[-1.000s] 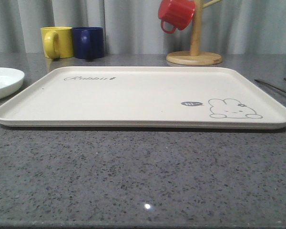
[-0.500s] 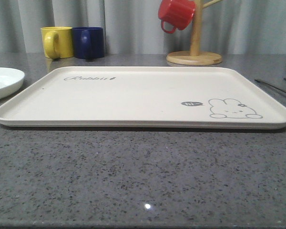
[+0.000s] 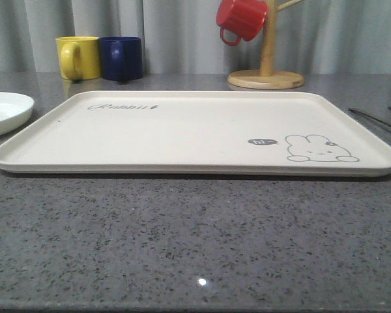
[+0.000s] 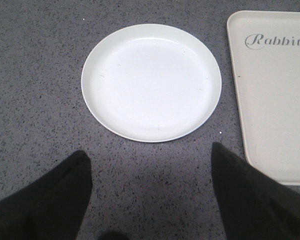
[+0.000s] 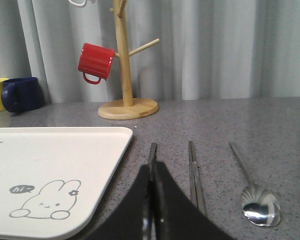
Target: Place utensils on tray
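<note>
The cream tray [image 3: 182, 168] with the rabbit drawing lies across the middle of the grey table. In the right wrist view, my right gripper [image 5: 151, 167] is shut on the slim fork [image 5: 152, 150], which lies on the table just beside the tray's edge [image 5: 121, 145]. The flat chopsticks [image 5: 194, 170] and the shiny spoon [image 5: 260, 207] lie parallel to the fork, farther from the tray. The white plate [image 4: 151, 82] sits on the table left of the tray [image 4: 275, 100]. My left gripper [image 4: 150, 151] hangs open over bare table just short of the plate.
A yellow mug [image 3: 77, 57] and a blue mug [image 3: 121, 57] stand behind the tray at the back left. A wooden mug stand [image 3: 266, 78] with a red mug [image 3: 241, 18] is at the back right. A curtain closes off the back.
</note>
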